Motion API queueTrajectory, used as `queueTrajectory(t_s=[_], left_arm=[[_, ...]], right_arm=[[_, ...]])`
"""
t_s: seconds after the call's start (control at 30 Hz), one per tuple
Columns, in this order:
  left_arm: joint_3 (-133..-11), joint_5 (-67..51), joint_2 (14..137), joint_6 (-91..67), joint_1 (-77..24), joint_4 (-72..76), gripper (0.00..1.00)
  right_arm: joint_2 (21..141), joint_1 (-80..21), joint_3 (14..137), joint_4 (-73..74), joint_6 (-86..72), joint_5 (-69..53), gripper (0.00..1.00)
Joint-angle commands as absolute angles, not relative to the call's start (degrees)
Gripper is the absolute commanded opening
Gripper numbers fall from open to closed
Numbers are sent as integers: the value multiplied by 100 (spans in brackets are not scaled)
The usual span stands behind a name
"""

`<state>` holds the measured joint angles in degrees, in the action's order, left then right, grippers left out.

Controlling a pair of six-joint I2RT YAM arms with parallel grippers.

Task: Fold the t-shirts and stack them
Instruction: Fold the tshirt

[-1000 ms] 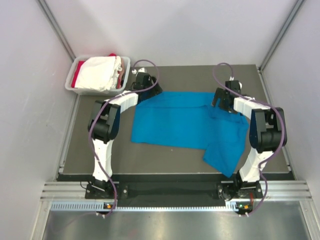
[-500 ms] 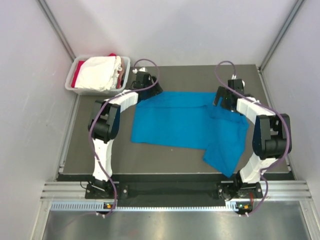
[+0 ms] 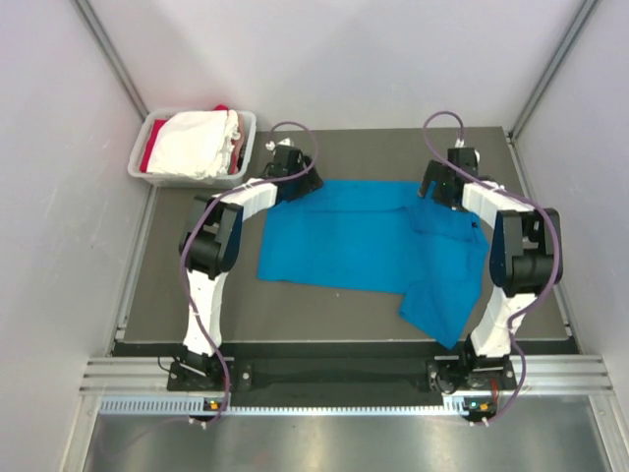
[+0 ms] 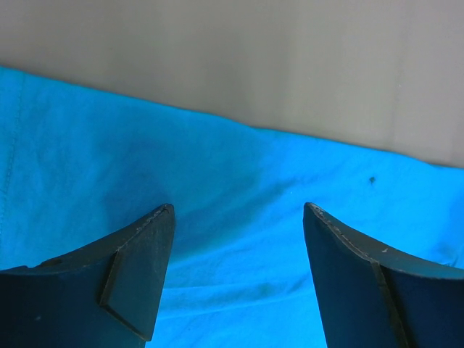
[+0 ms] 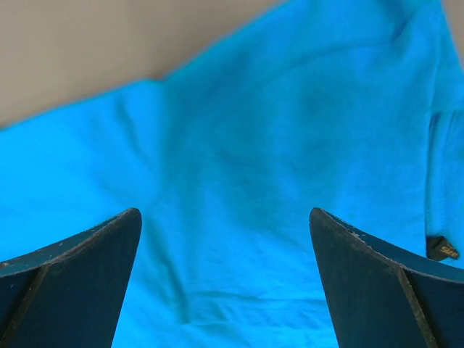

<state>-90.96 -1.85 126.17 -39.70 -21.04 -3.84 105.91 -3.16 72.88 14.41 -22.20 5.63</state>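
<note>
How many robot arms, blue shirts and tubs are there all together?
Robot arms: 2, left arm and right arm
Blue t-shirt: 1
Grey tub: 1, holding white cloth and red cloth too bunched to count
Total: 4

The right gripper now sits farther back on the desk than a second ago, closer to the far edge of the shirt. The left gripper sits at about the same spot along that edge.
</note>
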Motion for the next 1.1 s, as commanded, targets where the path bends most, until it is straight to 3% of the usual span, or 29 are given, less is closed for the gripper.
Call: queueTrajectory(t_s=[0.0, 0.23, 1.07], left_arm=[[-9097, 121, 12674, -4245, -2092, -395, 76], [-9289, 527, 12989, -4561, -2092, -685, 76], [-10063, 422, 13667, -5107, -1723, -800, 76]], right_arm=[[10793, -132, 7207, 1195, -2364, 369, 100], [11206, -53, 7496, 1248, -2320, 272, 100], [13069, 272, 10344, 2408, -1934, 132, 100]])
